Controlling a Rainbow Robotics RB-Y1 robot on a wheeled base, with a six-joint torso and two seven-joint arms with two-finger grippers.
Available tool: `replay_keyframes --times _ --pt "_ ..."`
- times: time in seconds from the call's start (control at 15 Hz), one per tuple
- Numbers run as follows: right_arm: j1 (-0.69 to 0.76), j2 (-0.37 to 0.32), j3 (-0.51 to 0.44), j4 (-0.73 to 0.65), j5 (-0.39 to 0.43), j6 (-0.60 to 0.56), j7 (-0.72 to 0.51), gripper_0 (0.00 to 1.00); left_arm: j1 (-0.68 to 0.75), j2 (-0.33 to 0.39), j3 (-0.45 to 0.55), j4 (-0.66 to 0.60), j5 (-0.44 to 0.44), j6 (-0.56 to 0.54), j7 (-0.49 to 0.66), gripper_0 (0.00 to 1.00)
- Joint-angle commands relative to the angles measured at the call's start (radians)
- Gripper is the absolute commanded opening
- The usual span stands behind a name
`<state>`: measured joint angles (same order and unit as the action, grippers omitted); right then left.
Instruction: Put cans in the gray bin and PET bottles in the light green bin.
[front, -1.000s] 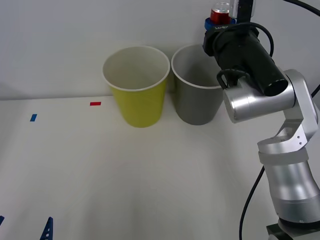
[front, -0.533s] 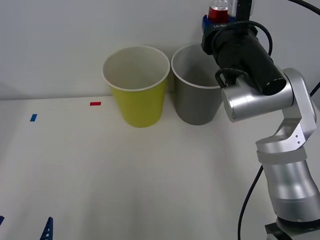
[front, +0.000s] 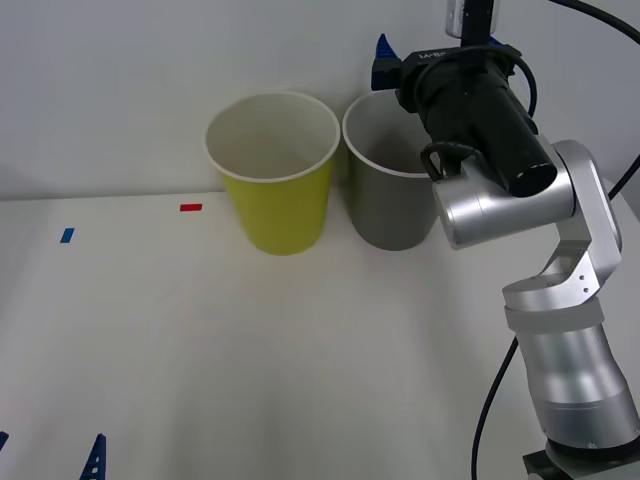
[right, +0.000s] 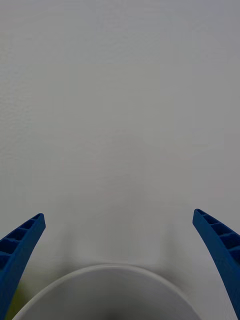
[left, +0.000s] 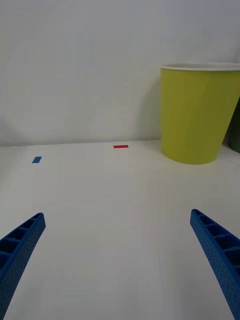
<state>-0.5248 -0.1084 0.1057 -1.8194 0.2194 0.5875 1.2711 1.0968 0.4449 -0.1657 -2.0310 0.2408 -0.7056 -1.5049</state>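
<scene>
While the right gripper (right: 120, 270) hangs wide open and empty over the gray bin (front: 388, 190), the light green bin (front: 276, 180) stands beside it on the white table (front: 250, 360); the left gripper (left: 117, 260), parked low, gapes empty.

Lighting bright, even, diffuse; no hard glare. Soft faint shadows on white table (front: 250, 350) at base of tall yellow-green plastic bin (front: 273, 170) and tall gray plastic bin (front: 390, 175). Dim shading on wall beyond right-wrist blue ribbed fingers (right: 20, 250). Left-wrist blue ribbed fingers (left: 215, 255) sharp; no motion blur.
</scene>
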Motion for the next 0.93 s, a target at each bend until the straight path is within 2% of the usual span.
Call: replay_keyframes --times 0.07,0.2,0.53,0.93 --pt "0.003 0.001 -0.003 -0.018 0.024 0.009 0.001 1.0 0.0 0.0 0.0 0.0 0.0 0.0 0.0 1.0" --pt "0.032 0.004 -0.003 -0.12 0.032 0.1 0.001 1.0 0.0 0.0 0.0 0.0 0.0 0.0 0.0 1.0" --pt "0.135 -0.023 -0.008 -0.307 -0.02 0.118 -0.009 1.0 0.0 0.0 0.0 0.0 0.0 0.0 0.0 1.0" --pt "0.352 -0.103 -0.012 -0.54 -0.054 0.118 -0.033 1.0 0.0 0.0 0.0 0.0 0.0 0.0 0.0 1.0"
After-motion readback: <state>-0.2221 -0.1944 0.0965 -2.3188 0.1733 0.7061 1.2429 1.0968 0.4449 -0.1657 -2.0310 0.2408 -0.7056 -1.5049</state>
